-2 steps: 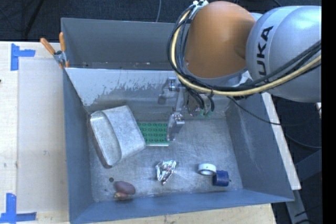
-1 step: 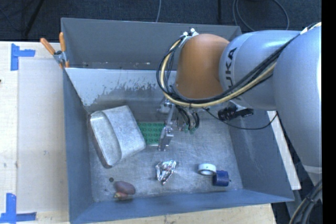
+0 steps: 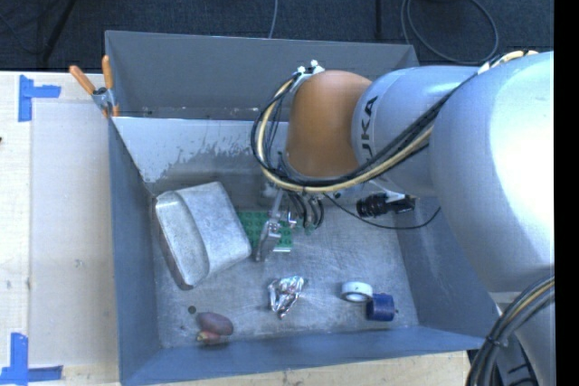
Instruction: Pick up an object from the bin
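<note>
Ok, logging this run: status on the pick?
Gripper low over green flat piece, mid-bin. Not seen held. Grey block close beside it.

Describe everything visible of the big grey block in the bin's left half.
The grey block is a thick slab with rounded corners, speckled and matte like stone. It lies tilted on the bin floor, one long side face turned left. Its right corner seems to touch a green flat piece under the gripper.

One camera, set above the bin and somewhat off to one side.
It looks steeply down into the grey metal bin from close by, taking in its floor and walls, while the arm reaches in from the view's right.
</note>
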Robot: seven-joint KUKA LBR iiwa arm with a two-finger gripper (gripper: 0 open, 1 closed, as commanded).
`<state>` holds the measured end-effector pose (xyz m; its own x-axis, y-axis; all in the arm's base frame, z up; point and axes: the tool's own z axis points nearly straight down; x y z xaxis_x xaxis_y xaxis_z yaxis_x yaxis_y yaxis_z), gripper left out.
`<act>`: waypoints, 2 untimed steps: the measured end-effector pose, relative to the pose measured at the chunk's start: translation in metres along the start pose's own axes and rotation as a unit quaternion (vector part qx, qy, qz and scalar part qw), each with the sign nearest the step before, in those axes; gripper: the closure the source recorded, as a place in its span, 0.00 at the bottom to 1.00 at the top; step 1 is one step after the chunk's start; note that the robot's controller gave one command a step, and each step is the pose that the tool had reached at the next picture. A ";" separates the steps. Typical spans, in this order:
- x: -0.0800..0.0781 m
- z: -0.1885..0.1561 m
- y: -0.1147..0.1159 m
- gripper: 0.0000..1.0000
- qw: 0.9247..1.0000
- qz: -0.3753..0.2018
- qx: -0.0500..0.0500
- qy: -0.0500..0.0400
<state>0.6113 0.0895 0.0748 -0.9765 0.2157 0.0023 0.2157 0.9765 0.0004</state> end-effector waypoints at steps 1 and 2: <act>-0.001 -0.003 0.000 1.00 1.000 0.001 0.000 -0.001; 0.007 -0.162 -0.066 1.00 0.993 -0.115 0.000 -0.004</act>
